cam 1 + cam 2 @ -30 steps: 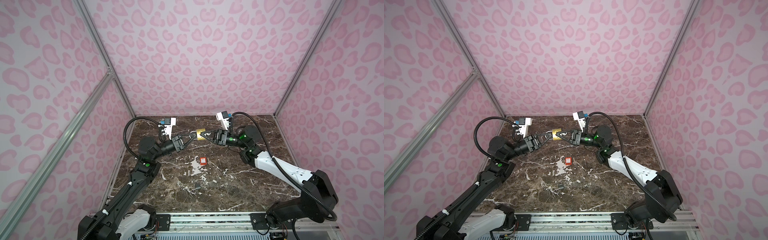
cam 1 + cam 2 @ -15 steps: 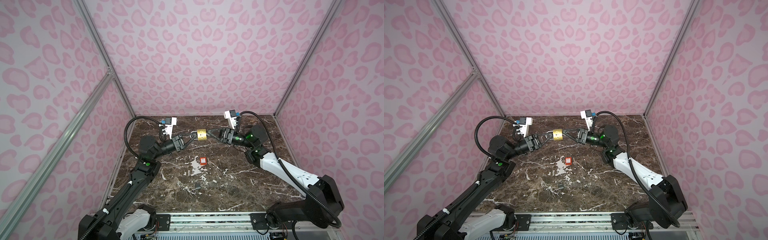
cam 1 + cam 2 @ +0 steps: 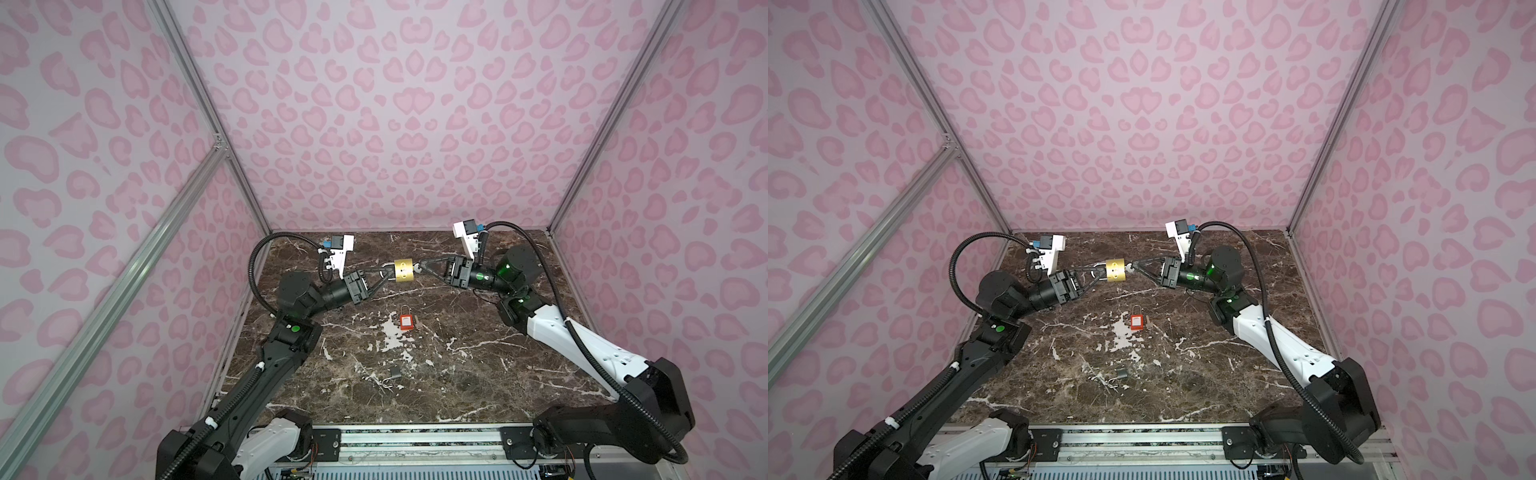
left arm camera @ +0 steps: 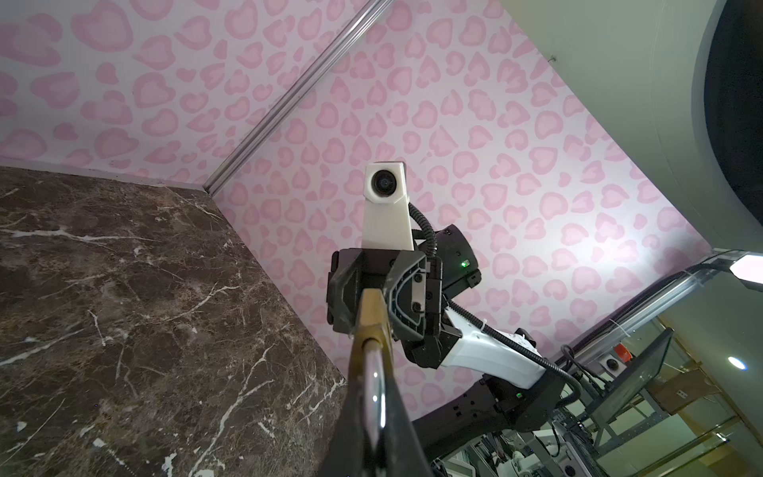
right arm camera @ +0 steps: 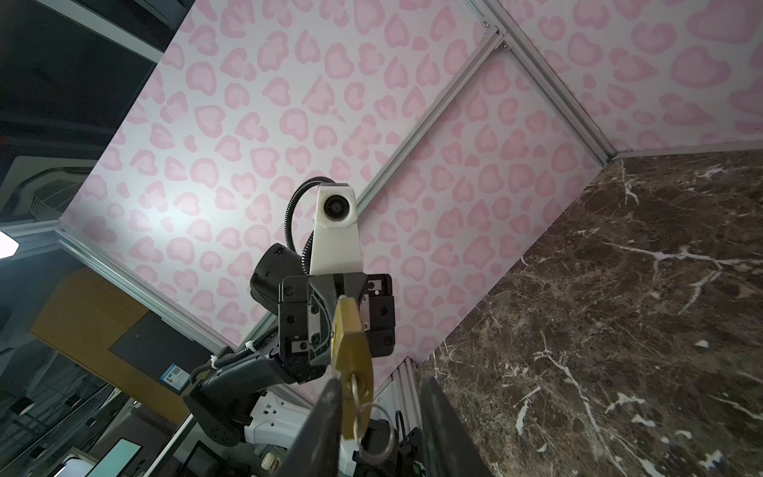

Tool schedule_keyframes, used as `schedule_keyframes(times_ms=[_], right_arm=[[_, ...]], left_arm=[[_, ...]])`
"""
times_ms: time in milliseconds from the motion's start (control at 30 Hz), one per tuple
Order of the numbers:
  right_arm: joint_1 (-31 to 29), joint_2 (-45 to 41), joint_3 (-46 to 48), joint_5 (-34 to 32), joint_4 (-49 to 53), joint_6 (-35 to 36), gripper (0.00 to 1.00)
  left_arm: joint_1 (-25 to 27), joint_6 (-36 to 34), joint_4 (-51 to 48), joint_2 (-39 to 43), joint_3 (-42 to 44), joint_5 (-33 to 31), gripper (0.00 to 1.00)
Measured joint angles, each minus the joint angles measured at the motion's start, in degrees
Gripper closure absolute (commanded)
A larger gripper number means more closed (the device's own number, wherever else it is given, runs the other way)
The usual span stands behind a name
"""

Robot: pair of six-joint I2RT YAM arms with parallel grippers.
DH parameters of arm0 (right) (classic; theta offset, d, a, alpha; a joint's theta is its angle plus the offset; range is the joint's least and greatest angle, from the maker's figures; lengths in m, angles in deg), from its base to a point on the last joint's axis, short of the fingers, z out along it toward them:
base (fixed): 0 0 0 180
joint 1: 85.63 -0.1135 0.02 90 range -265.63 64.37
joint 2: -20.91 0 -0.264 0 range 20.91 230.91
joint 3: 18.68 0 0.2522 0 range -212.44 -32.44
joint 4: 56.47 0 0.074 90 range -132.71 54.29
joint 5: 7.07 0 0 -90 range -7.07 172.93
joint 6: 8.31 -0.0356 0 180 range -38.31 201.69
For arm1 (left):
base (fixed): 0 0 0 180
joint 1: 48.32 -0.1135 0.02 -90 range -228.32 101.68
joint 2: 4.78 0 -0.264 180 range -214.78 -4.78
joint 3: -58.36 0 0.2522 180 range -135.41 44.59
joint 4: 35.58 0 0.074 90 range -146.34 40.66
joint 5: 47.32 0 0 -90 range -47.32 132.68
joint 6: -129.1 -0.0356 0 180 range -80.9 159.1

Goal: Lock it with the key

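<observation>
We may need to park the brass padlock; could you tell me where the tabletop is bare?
Bare tabletop lies on either side of the red padlock and small dark padlock. Crowded at the back: left gripper and right gripper meet at the brass padlock.

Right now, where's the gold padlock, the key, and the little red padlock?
gold padlock (image 3: 403, 270): in a top view, middle of its brass body.
key (image 5: 354, 385): right wrist view, silver part at the keyhole.
red padlock (image 3: 405, 323): in a top view, its red body.
</observation>
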Motion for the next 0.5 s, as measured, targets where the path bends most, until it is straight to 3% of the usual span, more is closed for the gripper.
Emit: schedule_keyframes(times_ms=[233,500], right_arm=[[0.0,-0.61,-0.07,0.42,0.66,0.37,0.82],[-0.2,0.13,-1.4,1.07,0.68,0.26,0.84]], left_arm=[[0.0,0.02,0.0,-0.02,0.0,0.0,0.96],[-0.02,0.22,0.0,-0.04,0.0,0.0,0.96]])
